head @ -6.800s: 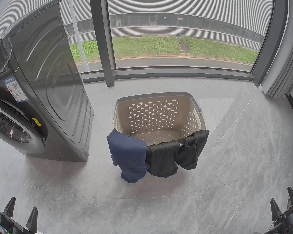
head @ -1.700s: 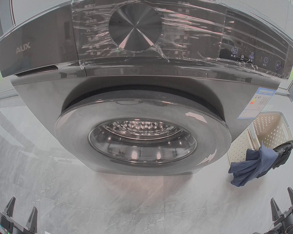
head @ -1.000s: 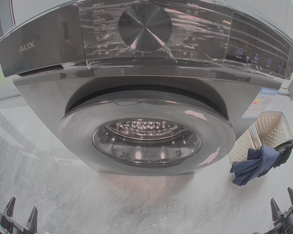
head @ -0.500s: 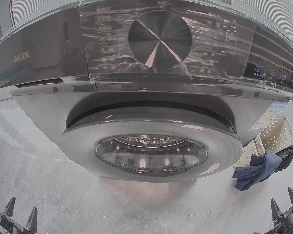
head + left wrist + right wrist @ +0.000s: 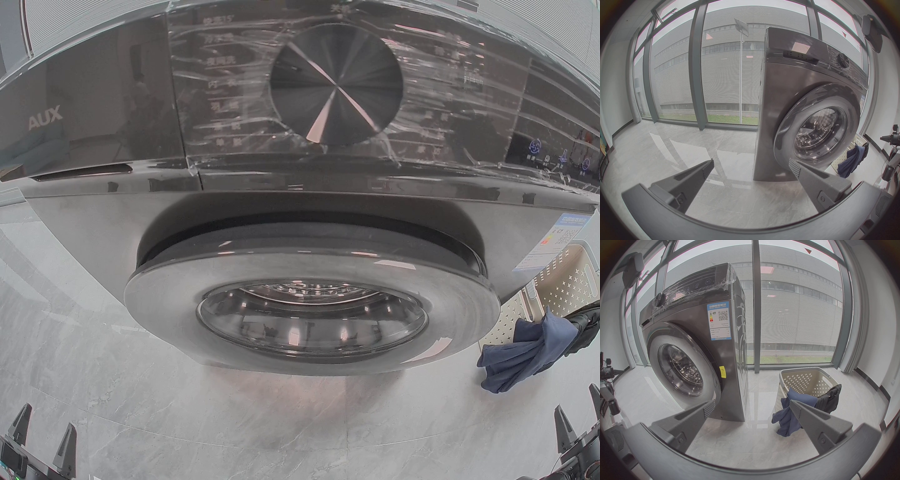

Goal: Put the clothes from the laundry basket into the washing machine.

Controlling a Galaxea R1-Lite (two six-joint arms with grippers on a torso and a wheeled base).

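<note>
**Washing machine**: dark grey front-loader on a pale marbled floor, backed by a tall window.

**Door**: round, shut flat against the machine's front, with the steel drum visible through the glass.

**Dial**: top centre of the machine's front, under crinkled clear film stretched over the control panel.

**Label**: blue and white, on the machine's front at the upper corner on the basket side. A small yellow sticker sits lower along the same edge.

**Laundry basket**: beige, perforated and upright on the floor, just beside the machine's side panel and apart from it.

**Blue garment**: draped over the basket's rim at the corner nearest the machine's front, hanging down the outer wall. Contact with the floor cannot be told.

**Black garment**: draped over the same rim, touching the blue garment on the side away from the machine.

**Left gripper**: low before the machine's front, off toward the side away from the basket. Jaws wide apart, holding nothing.

**Right gripper**: low before the machine's front, toward the basket side. Jaws wide apart, holding nothing, well apart from both garments.
</note>
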